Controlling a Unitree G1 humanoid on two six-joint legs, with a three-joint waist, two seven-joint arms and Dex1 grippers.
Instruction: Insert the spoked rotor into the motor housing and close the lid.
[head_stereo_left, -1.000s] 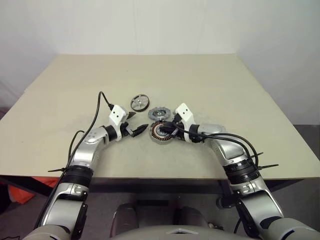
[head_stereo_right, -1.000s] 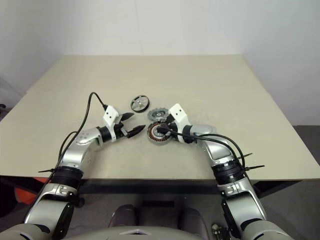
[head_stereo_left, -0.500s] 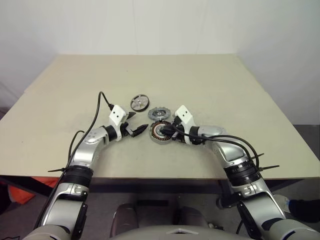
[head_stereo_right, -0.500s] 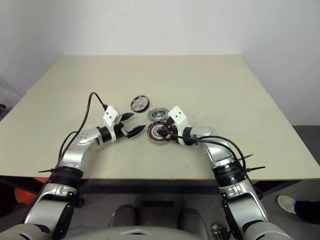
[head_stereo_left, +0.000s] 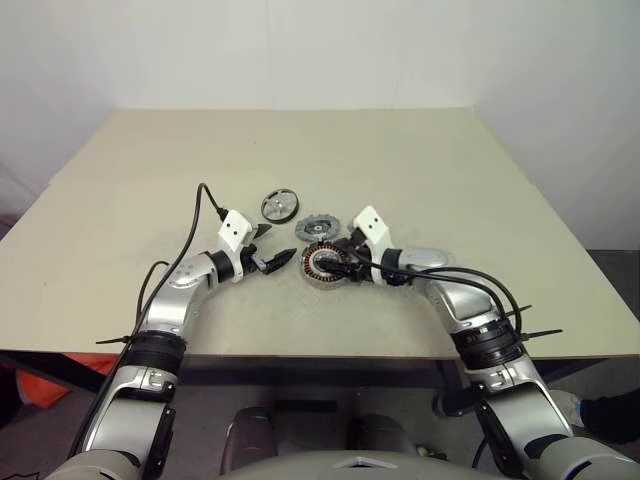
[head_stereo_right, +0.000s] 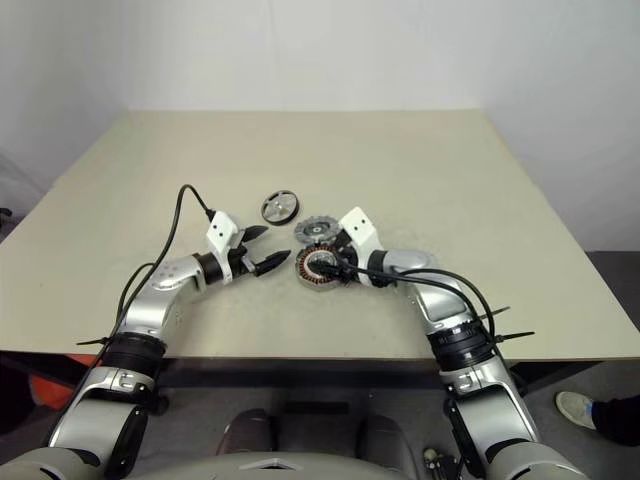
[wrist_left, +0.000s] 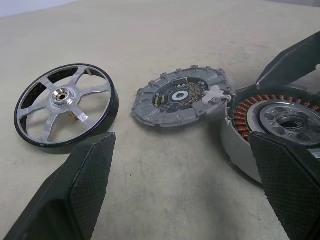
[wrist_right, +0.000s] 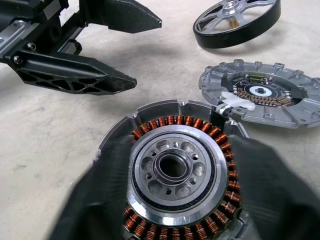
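Three round parts mid-tabletop. Rotor (wrist_left: 65, 107) likely light, rigid, slippery: pinch dark rim. Left claw (head_stereo_left: 272, 246) spread, empty; right claw (head_stereo_left: 335, 262) parted, straddling housing (wrist_right: 175, 175).

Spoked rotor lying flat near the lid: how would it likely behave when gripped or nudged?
The spoked rotor looks like rigid metal, so it probably won't flex. Its smooth dark rim may slip between fingers. Lying flat it should slide rather than roll; stood on edge it could roll away.

Motor housing (wrist_right: 175, 175) copper windings, silver hub. Lid (wrist_left: 180, 96) dull grey, notched; spoked rotor (wrist_left: 64, 107) shiny silver, dark rim. Table (head_stereo_left: 400, 160) beige
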